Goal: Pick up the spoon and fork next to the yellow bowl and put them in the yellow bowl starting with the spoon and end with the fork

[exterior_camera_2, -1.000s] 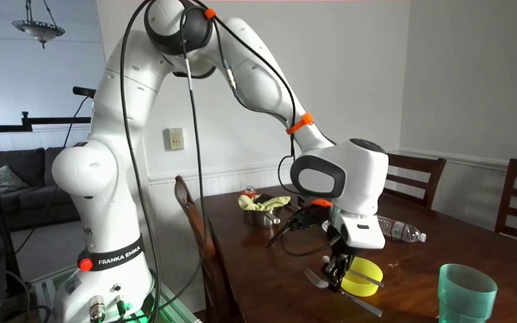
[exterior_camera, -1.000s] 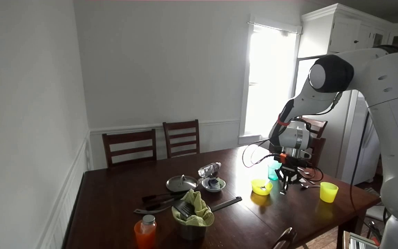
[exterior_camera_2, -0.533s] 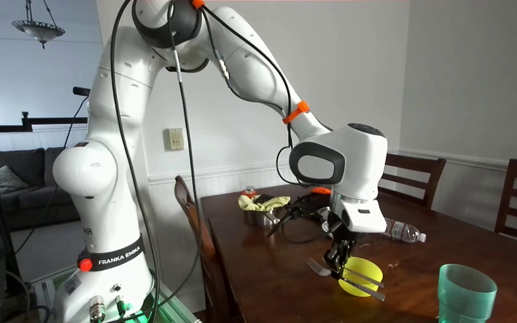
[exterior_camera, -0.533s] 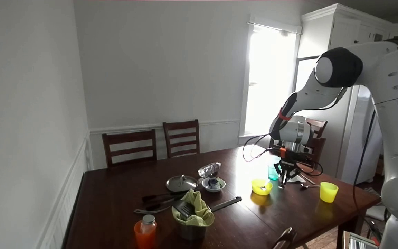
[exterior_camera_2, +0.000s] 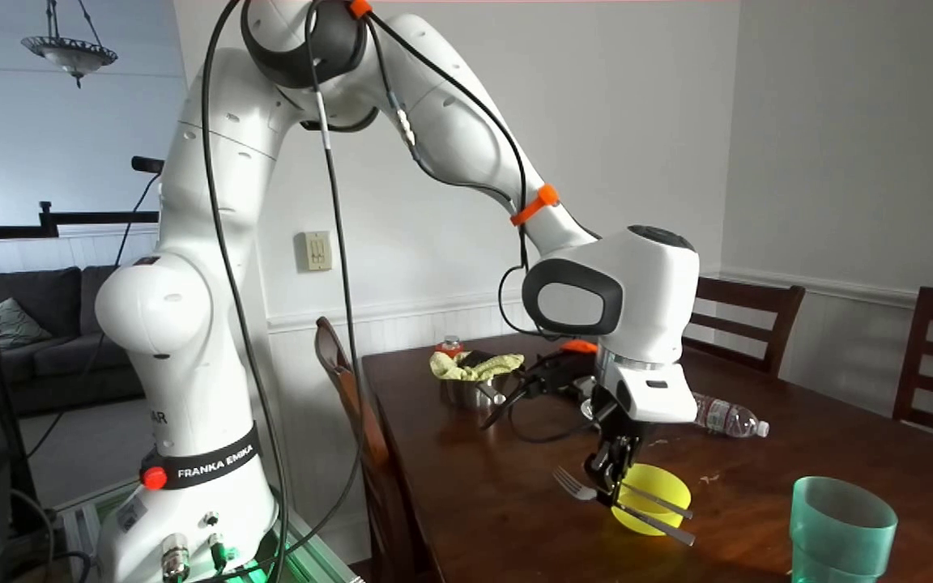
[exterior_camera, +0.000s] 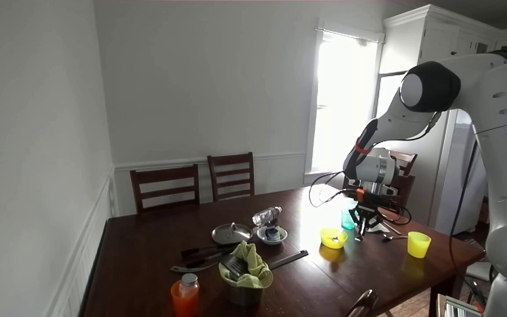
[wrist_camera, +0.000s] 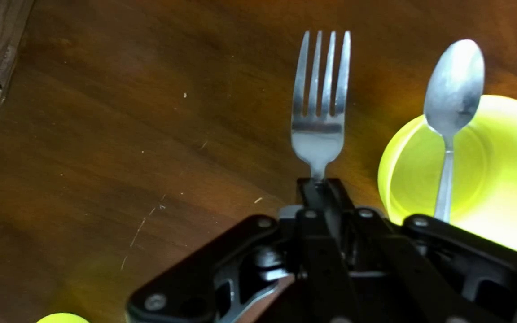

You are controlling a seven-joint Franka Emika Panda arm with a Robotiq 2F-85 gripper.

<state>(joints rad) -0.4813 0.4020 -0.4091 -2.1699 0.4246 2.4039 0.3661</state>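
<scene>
1. The gripper (wrist_camera: 317,183) is clamped on the fork (wrist_camera: 317,137), pinching the slim stretch just behind its head.
2. The fork's tines reach out ahead of the gripper; its handle extends the opposite way, crossing in front of the yellow bowl (exterior_camera_2: 665,478) in an exterior view. It appears to be held up off the table (wrist_camera: 151,134).
3. The bowl sits just beside the gripper, toward the right in the wrist view. The spoon (wrist_camera: 453,98) lies over it, head jutting past the rim, so the fork looks like the only piece left to place.
4. As I judge it, the fork is stiff, shiny metal, light for this gripper and unlikely to break, but thin and slick.
5. The hold suits a narrow handle, yet it is near the head end, leaving much length behind; a knock could swivel or tip the fork. Mid-handle would probably balance better.
6. The bowl looks like thin plastic, likely to skid if the fork strikes its rim, and the spoon could be tipped out. Moving sideways over it, then lowering gently before release, seems sound.
</scene>
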